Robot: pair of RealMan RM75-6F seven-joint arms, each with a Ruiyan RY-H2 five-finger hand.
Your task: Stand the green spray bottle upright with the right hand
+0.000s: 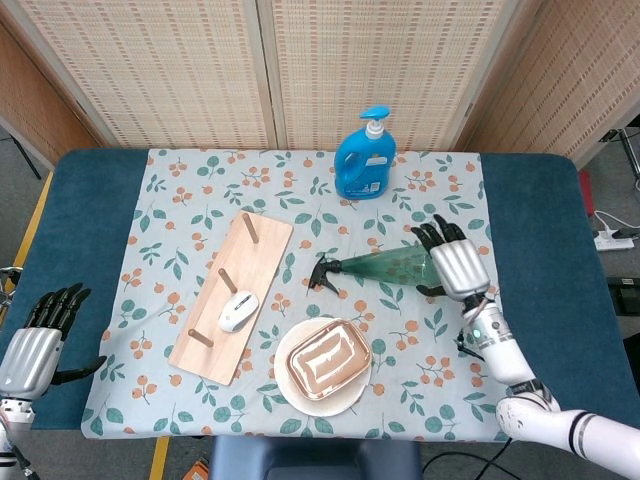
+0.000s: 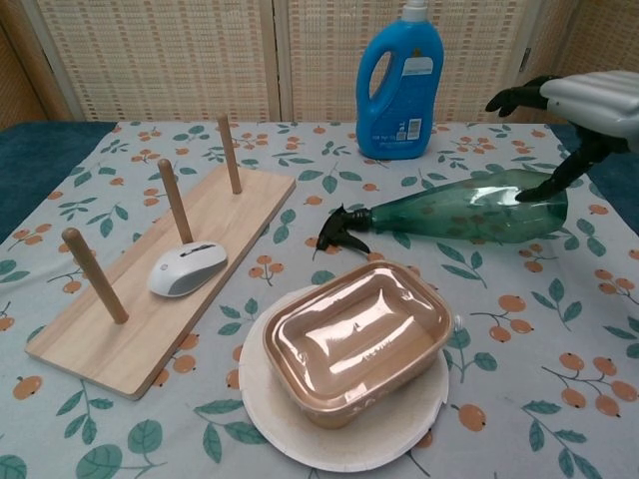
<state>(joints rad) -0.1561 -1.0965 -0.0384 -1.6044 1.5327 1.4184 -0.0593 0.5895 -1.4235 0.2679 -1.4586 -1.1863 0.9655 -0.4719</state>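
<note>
Your right robot hand [image 1: 458, 262] sits fingers spread over the base of the green spray bottle [image 1: 385, 267], thumb not touching it | bottle lying flat on tabletop [image 1: 560, 220] | left robot hand [image 1: 38, 335] spread, holding nothing | floral cloth [image 1: 200, 180], wicker screens [image 1: 150, 70] behind | 1 blue detergent bottle [image 1: 365, 157], 1 peg board [image 1: 232, 295], 1 mouse [image 1: 238, 311], 1 plate [image 1: 300, 393], 1 tub [image 1: 328, 358]

Bright, even indoor light in both views

Shadows are soft and short; glare shows on the clear lid of the brown container [image 2: 356, 334] and faintly on the green spray bottle [image 2: 469, 212]. Focus is sharp, edges slightly bowed.
</note>
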